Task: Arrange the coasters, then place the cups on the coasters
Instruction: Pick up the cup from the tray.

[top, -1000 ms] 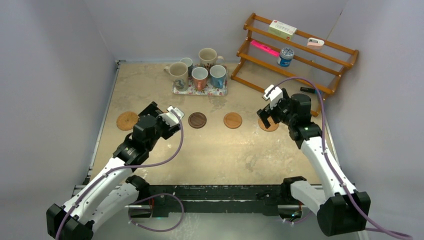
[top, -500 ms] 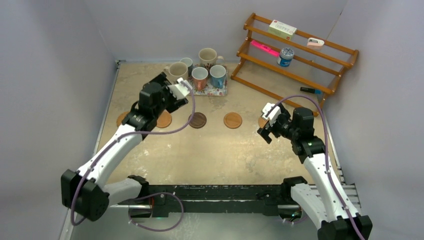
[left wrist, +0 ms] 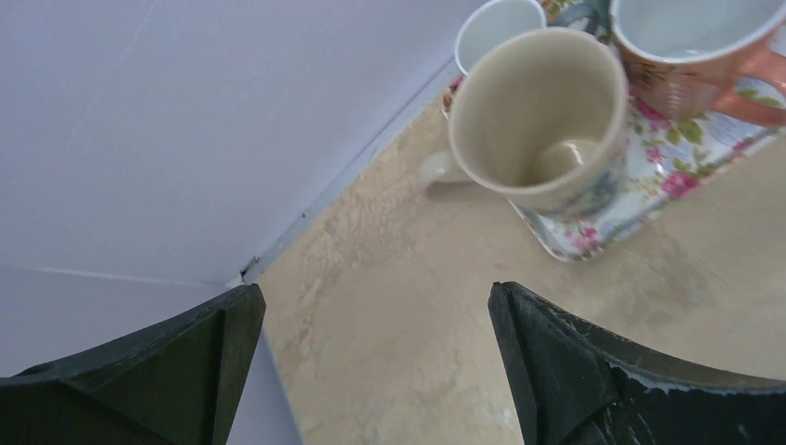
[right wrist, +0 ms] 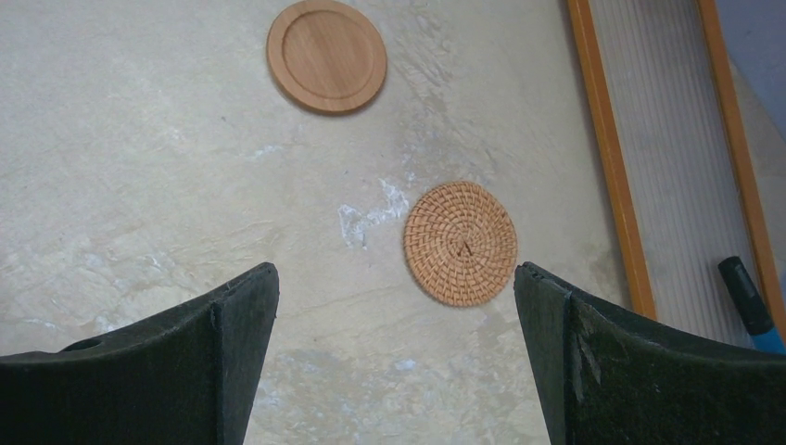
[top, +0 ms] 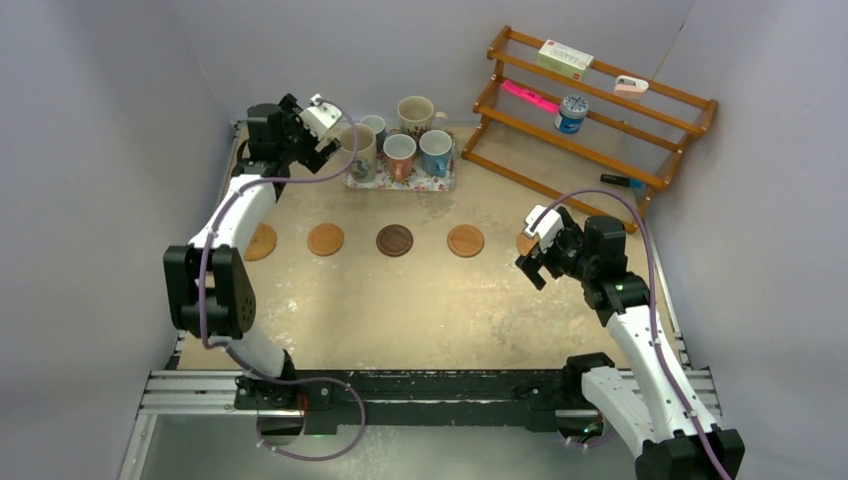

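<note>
The left gripper, jaws wide apart and empty, hovers just beside a large cream ceramic mug at the corner of a floral rectangular tray, crowded by other mugs. A careless closing may nudge the reddish-orange mug or slide the tray. Five round coasters line the bench. The right gripper, also apart, hangs by the woven tan coaster.
</note>
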Available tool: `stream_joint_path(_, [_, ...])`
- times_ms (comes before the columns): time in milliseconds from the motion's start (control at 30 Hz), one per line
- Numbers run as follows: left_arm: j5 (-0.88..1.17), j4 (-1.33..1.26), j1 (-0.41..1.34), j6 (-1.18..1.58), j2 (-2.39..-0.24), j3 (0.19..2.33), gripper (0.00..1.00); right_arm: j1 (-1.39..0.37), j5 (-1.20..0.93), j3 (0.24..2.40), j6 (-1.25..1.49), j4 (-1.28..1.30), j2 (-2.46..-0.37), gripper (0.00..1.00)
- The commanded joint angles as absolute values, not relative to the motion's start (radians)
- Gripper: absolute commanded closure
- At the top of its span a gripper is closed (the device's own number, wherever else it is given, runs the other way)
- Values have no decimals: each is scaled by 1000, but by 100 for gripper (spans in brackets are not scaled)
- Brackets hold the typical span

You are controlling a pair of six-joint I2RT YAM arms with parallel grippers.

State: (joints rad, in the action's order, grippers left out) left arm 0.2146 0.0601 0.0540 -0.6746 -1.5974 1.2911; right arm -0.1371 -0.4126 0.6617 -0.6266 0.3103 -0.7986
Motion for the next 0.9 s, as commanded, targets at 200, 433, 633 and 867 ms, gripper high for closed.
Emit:
stream_joint_path(200, [494, 149, -29, -731, -1967, 1707, 0, -138, -314, 650, -578, 341, -756, 1])
stream_joint_path(433, [750, 432, -78, -886, -2160, 1997, 0, -138, -287, 613, -557, 337, -743, 1])
stream_joint_path(633, [864, 526, -105, -1028, -2211, 2065, 0, -137, -277, 584, -569, 316, -710, 1])
stream_joint_path(867, [893, 561, -116, -1128, -2326, 2180, 0, -138, -258, 568, -596, 300, -708, 1])
